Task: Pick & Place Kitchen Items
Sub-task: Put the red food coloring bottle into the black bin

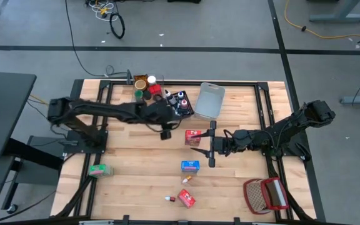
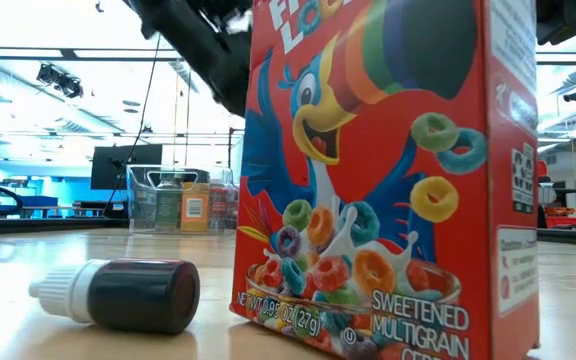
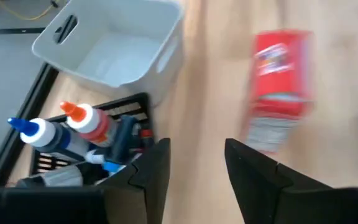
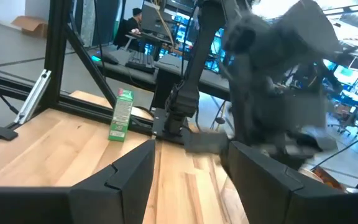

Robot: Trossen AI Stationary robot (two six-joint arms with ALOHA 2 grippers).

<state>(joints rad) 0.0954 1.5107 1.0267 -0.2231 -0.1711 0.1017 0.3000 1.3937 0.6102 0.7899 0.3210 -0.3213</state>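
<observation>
**Between drop-off and next pick**

My left gripper (image 1: 165, 133) hangs spread and empty beside the black bin (image 3: 114, 121) of bottles (image 3: 86, 121). Next: reach a small dropper bottle at the front of the table. My right gripper (image 1: 211, 150), spread, waits near the red box in the middle of the table.

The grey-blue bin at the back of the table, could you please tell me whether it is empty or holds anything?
Empty. The left wrist view looks into the grey-blue bin and shows only its bare inside; the bottles stand in the black bin beside it.
</observation>
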